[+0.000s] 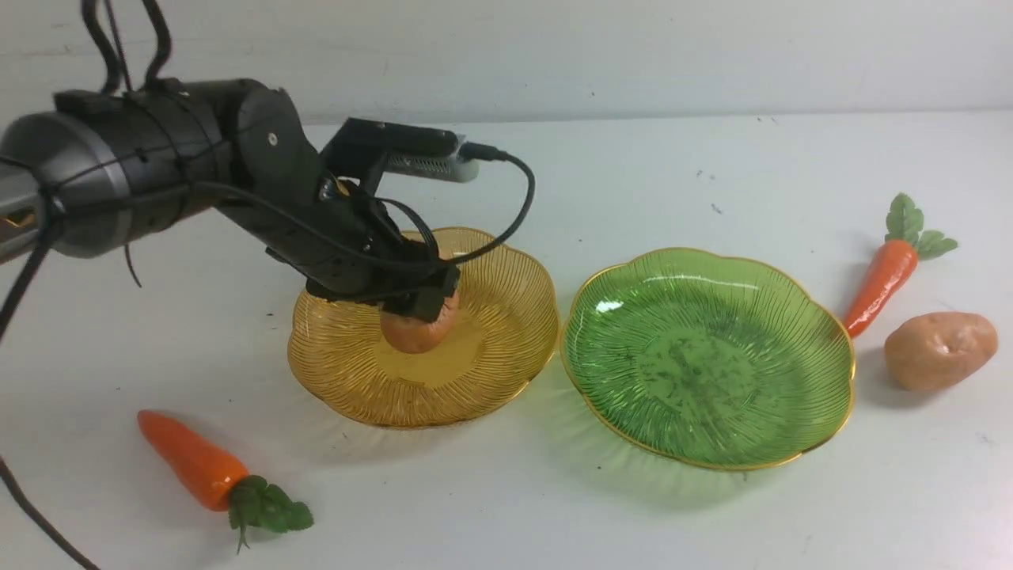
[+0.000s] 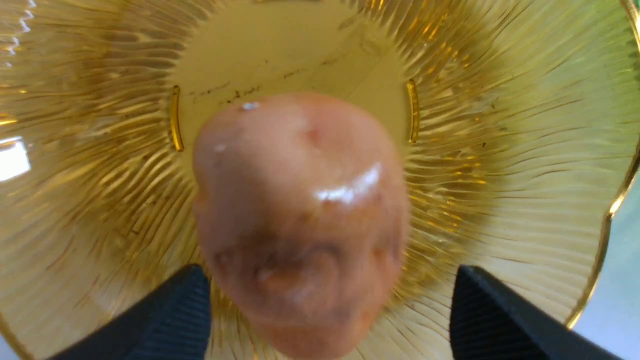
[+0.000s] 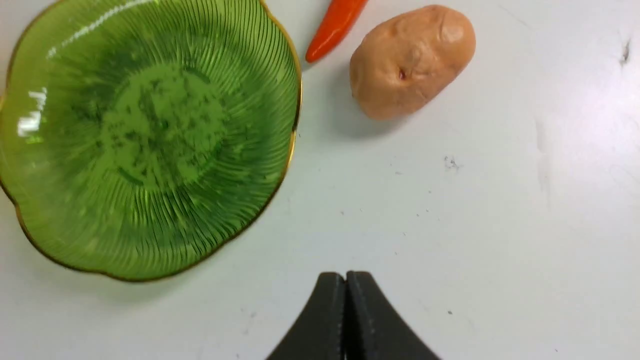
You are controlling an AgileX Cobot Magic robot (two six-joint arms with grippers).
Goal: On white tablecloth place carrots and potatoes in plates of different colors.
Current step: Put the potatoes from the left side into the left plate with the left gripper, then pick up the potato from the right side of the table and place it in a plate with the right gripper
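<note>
Left pincer spread wide, fingers clear of glossy, dimpled tan potato between them, over amber plate. Right pincer closed tight, holding nothing.

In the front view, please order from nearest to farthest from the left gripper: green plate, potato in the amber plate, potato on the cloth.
1. Plated potato, in the amber plate, right under the left gripper.
2. Green plate, to the right.
3. Loose potato, far right on the white tablecloth.
</note>
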